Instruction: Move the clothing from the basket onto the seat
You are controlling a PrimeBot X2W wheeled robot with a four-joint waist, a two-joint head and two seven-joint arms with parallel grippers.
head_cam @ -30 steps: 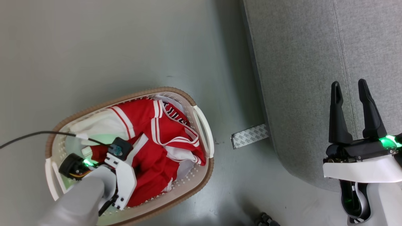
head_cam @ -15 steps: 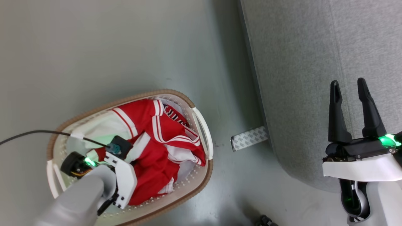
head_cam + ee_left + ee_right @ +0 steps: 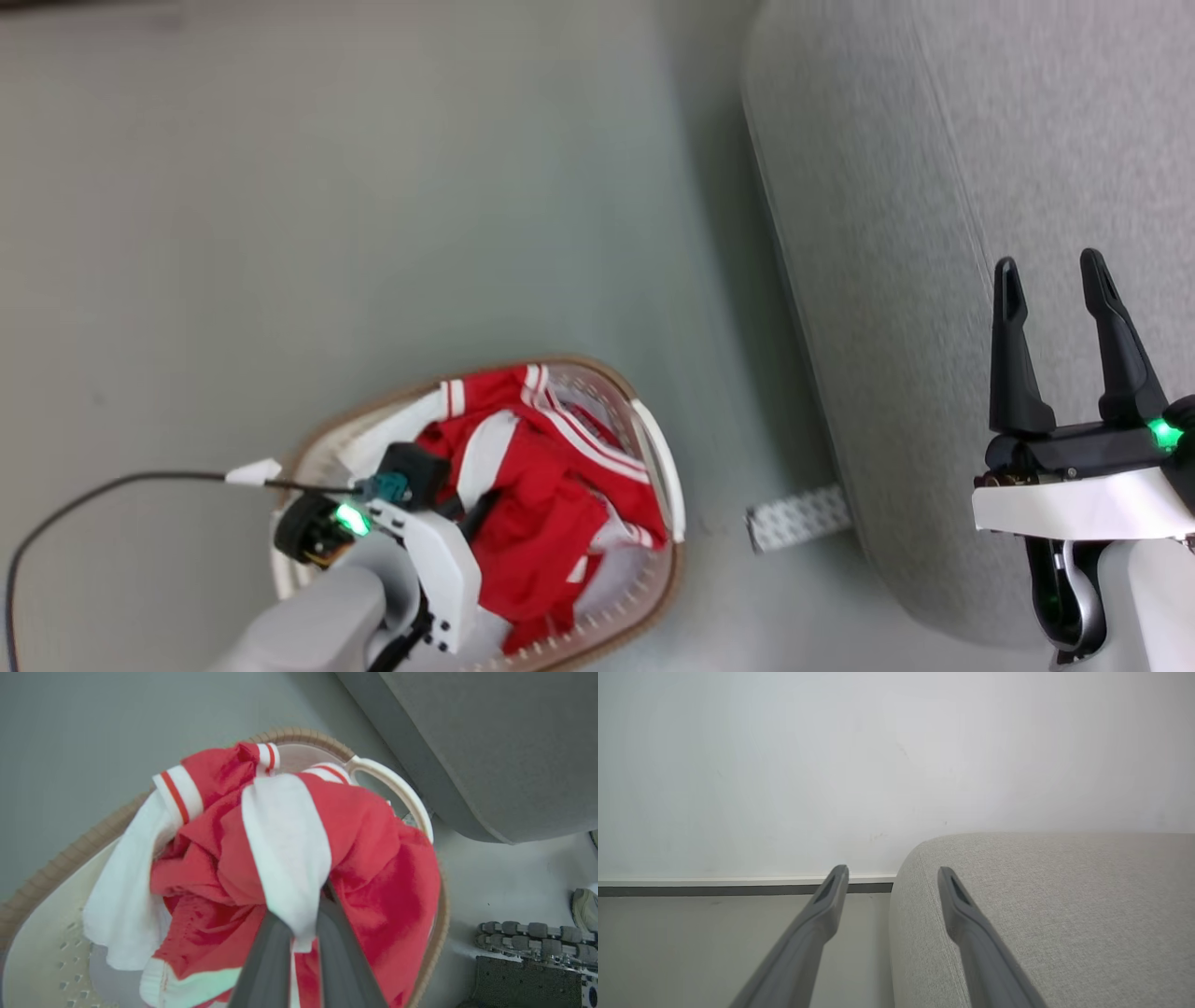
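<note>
Since a second ago our left gripper [image 3: 303, 924] has clenched on the soft red garments with white panels and striped trim [image 3: 373, 858]. The cloth that lay spread out is now gathered into a bunch around the two dark fingers [image 3: 343, 952]. Our head camera has also swung, so the whole head view has shifted.

We see the oval white plastic basket with perforated sides and a brown woven-look rim [image 3: 663, 462] on the grey floor [image 3: 373, 205] at 7 o'clock in the head view. All the garments are in or over it. In the left wrist view a white panel folds over our fingertips, a white piece drapes toward the rim at 9 o'clock, and pale lining shows at 7 o'clock. We cannot tell whether the bunch hangs free of the basket's bottom.

The large grey woven-fabric sofa [image 3: 934, 168] fills the head view from 12 to 4 o'clock. Its rounded edge is near the basket's white handle, with a band of floor between. A grey-and-white patterned strip [image 3: 798, 516] lies in that band, reaching the sofa's foot. Wide floor spreads from 9 to 12 o'clock, and a thin black cable [image 3: 149, 476] loops over it toward 9 o'clock.

Our right gripper [image 3: 1048, 280] hangs released at 4 o'clock, fingers apart, over the sofa near its edge.
</note>
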